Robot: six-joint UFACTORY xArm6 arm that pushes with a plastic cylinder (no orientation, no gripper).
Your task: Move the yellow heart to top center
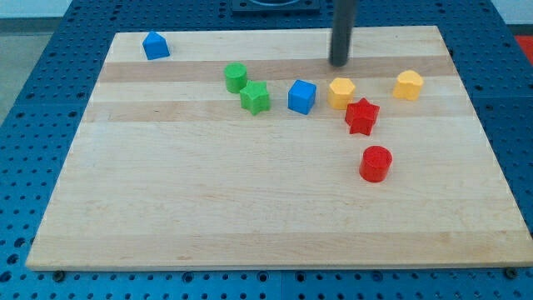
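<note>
Here, the wooden tabletop (250, 208) carries every block. My tip (338, 63), a bare rod with no jaws to open or hold anything, rests near the view's top, just above the yellow hexagon (341, 92). The yellow heart (408, 84) sits apart at the right, the red star (361, 116) lower down.

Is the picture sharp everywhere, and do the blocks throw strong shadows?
In the camera view, the rod above my tip looks soft and blurred; the red cylinder and blue cube are fairly sharp, with only faint, short shadows; lighting on the wooden board is even, without glare.
</note>
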